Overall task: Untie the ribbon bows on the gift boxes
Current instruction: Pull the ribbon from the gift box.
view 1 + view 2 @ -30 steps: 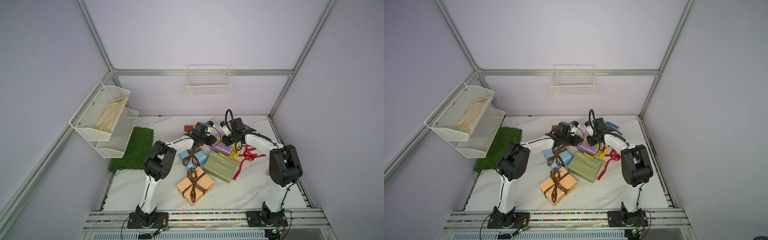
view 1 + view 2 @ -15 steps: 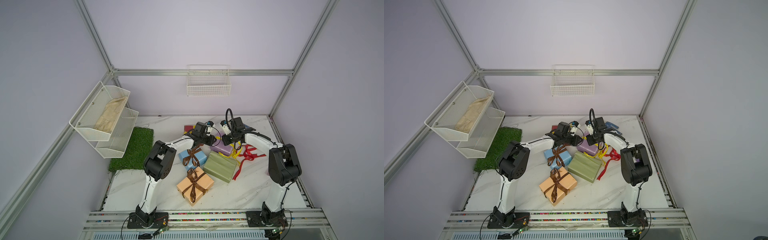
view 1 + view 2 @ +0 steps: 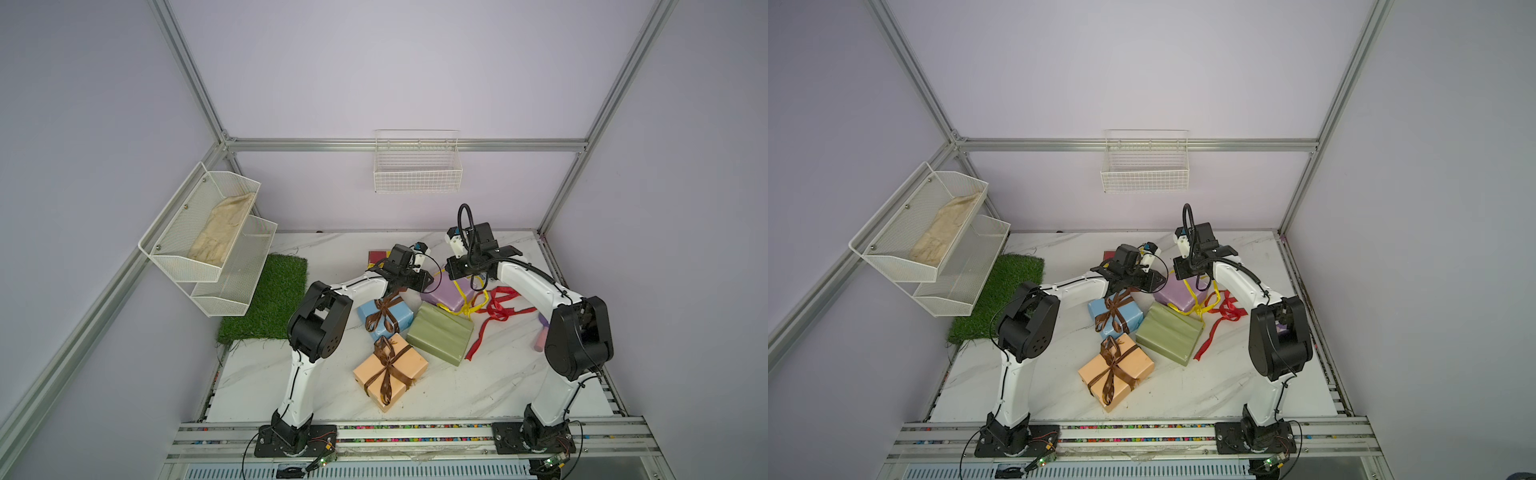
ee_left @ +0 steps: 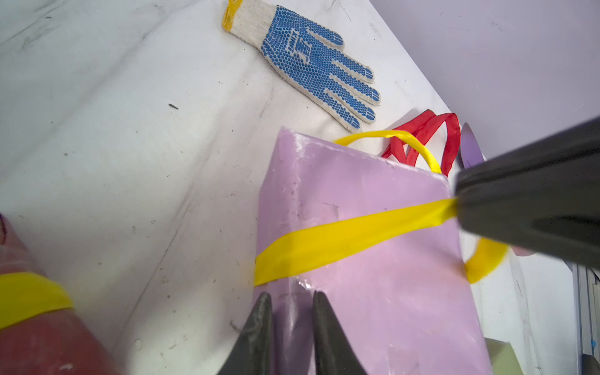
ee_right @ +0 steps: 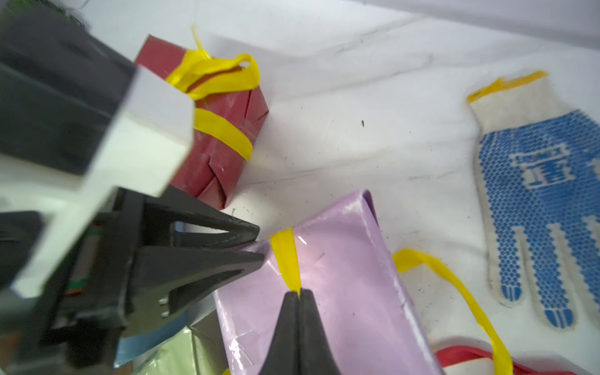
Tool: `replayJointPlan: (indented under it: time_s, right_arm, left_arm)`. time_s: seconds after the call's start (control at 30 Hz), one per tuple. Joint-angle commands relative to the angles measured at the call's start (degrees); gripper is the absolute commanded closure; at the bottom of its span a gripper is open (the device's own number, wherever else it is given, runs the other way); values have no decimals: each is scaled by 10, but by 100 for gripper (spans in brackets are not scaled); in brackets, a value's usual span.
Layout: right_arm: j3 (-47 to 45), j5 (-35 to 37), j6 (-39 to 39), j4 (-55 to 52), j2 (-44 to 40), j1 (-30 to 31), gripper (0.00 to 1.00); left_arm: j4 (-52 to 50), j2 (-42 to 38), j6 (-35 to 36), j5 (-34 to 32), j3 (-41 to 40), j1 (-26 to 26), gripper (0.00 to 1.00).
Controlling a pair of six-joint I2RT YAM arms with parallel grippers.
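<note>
The lilac gift box (image 4: 357, 259) lies at the back of the table with a yellow ribbon (image 4: 341, 240) across its top. My left gripper (image 4: 292, 297) is shut on that box's left edge. My right gripper (image 5: 299, 292) is shut on the yellow ribbon (image 5: 285, 256) above the box top. A dark red box (image 5: 220, 143) to the left of it carries a tied yellow bow (image 5: 214, 71). The light blue box (image 3: 384, 318) and the peach box (image 3: 390, 370) carry brown bows. The olive green box (image 3: 440, 338) shows no ribbon. A loose red ribbon (image 3: 496, 309) lies on the table.
A blue-dotted knit glove (image 4: 318, 61) lies behind the lilac box near the back wall. A green turf mat (image 3: 270, 299) is at the left, under a two-tier wire basket (image 3: 208, 241). Another wire basket (image 3: 417, 174) hangs on the back wall.
My right gripper has closed on the yellow ribbon over the lilac box. The left gripper has kept its hold on the box.
</note>
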Motion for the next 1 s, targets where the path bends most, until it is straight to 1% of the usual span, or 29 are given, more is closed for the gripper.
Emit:
replayJointPlan:
  time_s: [0.0, 0.37, 0.57, 0.73, 0.97]
  right_arm:
    - [31, 10, 9, 3, -52, 1, 100]
    - [106, -7, 12, 5, -119, 0, 100]
    - [158, 2, -1, 14, -154, 0, 100]
    - [192, 28, -17, 34, -177, 0, 100]
    - [200, 66, -54, 107, -226, 0, 100]
  left_arm:
    - [-7, -13, 11, -5, -20, 5, 77]
    - [-1, -17, 8, -5, -24, 5, 77]
    - [1, -18, 7, -5, -27, 5, 77]
    - [4, -19, 6, -6, -31, 6, 76]
    - [8, -21, 2, -11, -39, 7, 76]
